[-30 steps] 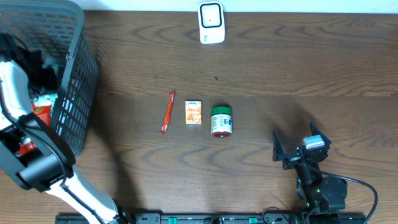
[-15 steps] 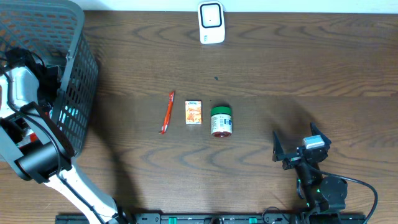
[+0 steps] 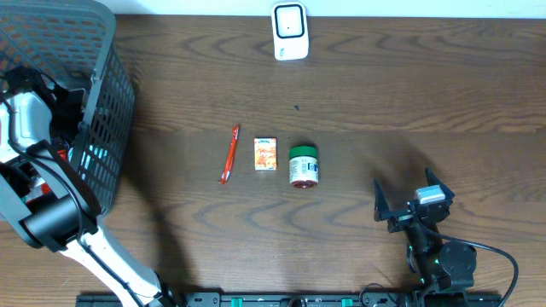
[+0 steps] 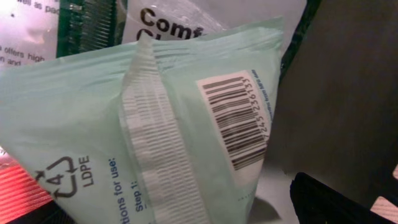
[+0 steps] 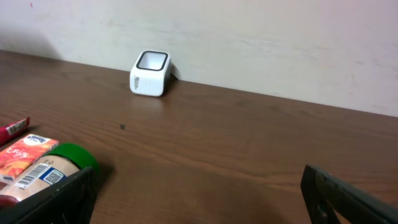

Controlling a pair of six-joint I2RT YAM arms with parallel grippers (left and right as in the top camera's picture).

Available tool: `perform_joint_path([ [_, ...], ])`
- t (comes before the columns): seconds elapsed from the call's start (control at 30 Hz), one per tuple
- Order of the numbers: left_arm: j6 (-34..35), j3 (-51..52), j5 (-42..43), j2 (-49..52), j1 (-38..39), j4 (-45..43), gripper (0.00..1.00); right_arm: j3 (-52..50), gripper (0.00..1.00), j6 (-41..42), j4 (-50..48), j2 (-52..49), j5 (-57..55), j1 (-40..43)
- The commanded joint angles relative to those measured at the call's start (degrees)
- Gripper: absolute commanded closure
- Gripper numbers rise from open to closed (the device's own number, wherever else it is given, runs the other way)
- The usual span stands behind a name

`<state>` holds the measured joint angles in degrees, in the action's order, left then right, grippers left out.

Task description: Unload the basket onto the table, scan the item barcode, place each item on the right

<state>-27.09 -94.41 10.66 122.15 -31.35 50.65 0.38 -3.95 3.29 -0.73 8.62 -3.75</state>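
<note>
Left pincer (image 4: 168,205) hangs inside the basket (image 3: 107,128). Its dark fingers sit out at the lower corners of my wrist view, so I read the jaws as apart with nothing clamped. Directly below it lies a pale green packet (image 4: 93,124) of thin, glossy, crinkly plastic. The packet's ribbed seam (image 4: 152,143) runs up my view, leaning a little left at the top. The barcode (image 4: 236,121) faces up on a white patch just right of that seam. My left arm is by far the nearer. The right pincer (image 3: 408,194) rests spread wide at the near edge of the table (image 3: 426,102), well apart from the basket. The scanner (image 3: 290,31), a small white rounded block, stands at the far edge, beyond the pen (image 3: 229,154), box (image 3: 266,154) and jar (image 3: 303,165).
</note>
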Motion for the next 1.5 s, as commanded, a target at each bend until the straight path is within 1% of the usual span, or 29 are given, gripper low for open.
perform_joint_path([
  [0.0, -1.9, 0.2, 2.0, 1.5, 0.3, -0.3, 0.09, -0.1, 0.01, 0.7, 0.2, 0.2, 0.5, 0.0],
  [0.1, -1.9, 0.4, -1.3, 2.9, 0.5, -0.7, 0.09, -0.1, 0.01, 0.7, 0.2, 0.2, 0.5, 0.0],
  [0.27, -1.1, 0.4, -4.3, 7.5, 0.5, -1.5, 0.09, -0.1, 0.01, 0.7, 0.2, 0.2, 0.5, 0.0],
  [0.43, 0.4, 0.4, -4.3, 11.6, 0.5, -1.6, 0.1, -0.1, 0.01, 0.7, 0.2, 0.2, 0.5, 0.0],
  [0.5, 0.4, 0.4, -4.3, 11.7, 0.5, -1.7, 0.31, -0.1, 0.01, 0.7, 0.2, 0.2, 0.5, 0.0],
  [0.53, 0.4, 0.2, -4.3, 11.3, 0.5, -1.7, 0.53, -0.1, 0.01, 0.7, 0.2, 0.2, 0.5, 0.0],
  [0.57, 0.4, -0.1, -4.3, 11.1, 0.5, -1.7, 0.7, -0.1, 0.01, 0.7, 0.2, 0.2, 0.5, 0.0],
  [0.6, 0.4, -0.9, -4.3, 10.5, 0.5, -0.9, 0.82, -0.1, 0.01, 0.7, 0.2, 0.2, 0.5, 0.0],
  [0.63, 0.4, -1.6, -4.3, 10.0, 0.5, -0.3, 0.9, -0.1, 0.01, 0.7, 0.2, 0.2, 0.5, 0.0],
  [0.67, 1.2, -2.6, -4.3, 8.6, 0.5, 0.3, 0.93, -0.1, 0.01, 0.7, 0.2, 0.2, 0.5, 0.0],
  [0.77, 2.3, -3.9, -4.3, 4.1, 0.5, 0.7, 0.93, -0.1, 0.01, 0.7, 0.2, 0.2, 0.5, 0.0],
  [0.9, 2.3, -4.2, -4.3, -4.6, 0.5, 0.2, 0.93, -0.1, 0.01, 0.7, 0.2, 0.2, 0.5, 0.0],
  [0.97, 2.3, -4.1, -4.3, -10.4, 0.5, -0.2, 0.93, -0.1, 0.01, 0.7, 0.2, 0.2, 0.5, 0.0],
  [1.0, 2.3, -4.1, -4.3, -16.1, 0.5, -0.7, 0.93, -0.1, 0.01, 0.7, 0.2, 0.2, 0.5, 0.0],
  [1.03, 2.3, -4.1, -4.3, -18.0, 0.5, -0.7, 0.93, -0.1, 0.01, 0.7, 0.2, 0.2, 0.5, 0.0],
  [1.13, 2.4, -4.1, -4.3, -21.9, 0.5, -0.6, 0.93, -0.1, 0.01, 0.7, 0.2, 0.2, 0.5, 0.0],
  [1.33, 6.6, -4.1, -4.3, -29.2, 0.5, -1.7, 0.93, -0.1, 0.01, 0.7, 0.2, 0.2, 0.5, 0.0],
  [1.47, 6.6, -3.1, -4.3, -27.6, 0.5, -1.5, 0.92, -0.1, 0.01, 0.7, 0.2, 0.2, 0.5, 0.0],
])
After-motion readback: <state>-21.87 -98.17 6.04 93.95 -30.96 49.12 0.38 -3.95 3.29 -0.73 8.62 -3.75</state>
